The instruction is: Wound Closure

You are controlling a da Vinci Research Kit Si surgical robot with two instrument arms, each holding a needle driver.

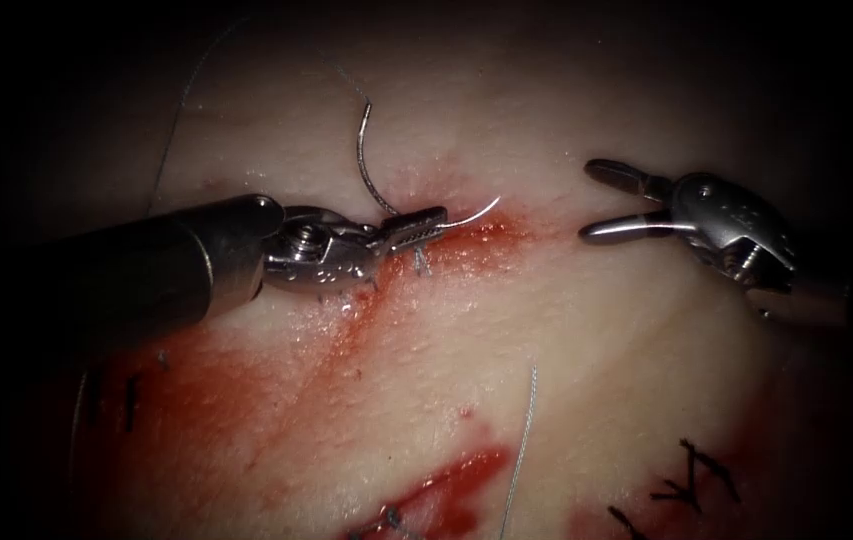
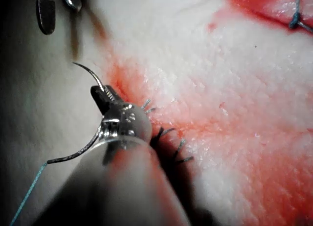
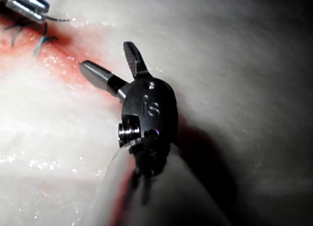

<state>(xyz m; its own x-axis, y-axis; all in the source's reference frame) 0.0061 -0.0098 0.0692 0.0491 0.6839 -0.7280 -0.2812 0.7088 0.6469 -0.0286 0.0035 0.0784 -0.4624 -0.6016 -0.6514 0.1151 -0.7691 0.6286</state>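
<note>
Two tools: both sit over one big piece of meat, in a dark room with light only in the middle.
Tissue: the pale, wet, shiny pork tissue lies under everything.
Red fluid: the wet red fluid runs along the cut and pools to the left.
Left tool: the shiny grey metal left tool has its jaws pressed tight on the needle, right over the cut.
Right tool: the silver metal right tool has its jaws spread wide and holds nothing, well to the right of the cut.
Needle: the thin curved steel needle is pinched nearer its sharp end; it is not in the tissue.
Thread: the thin pale thread lies on the tissue lower down.
Stitches: the short dark stitch ends sit at the lower right.
</note>
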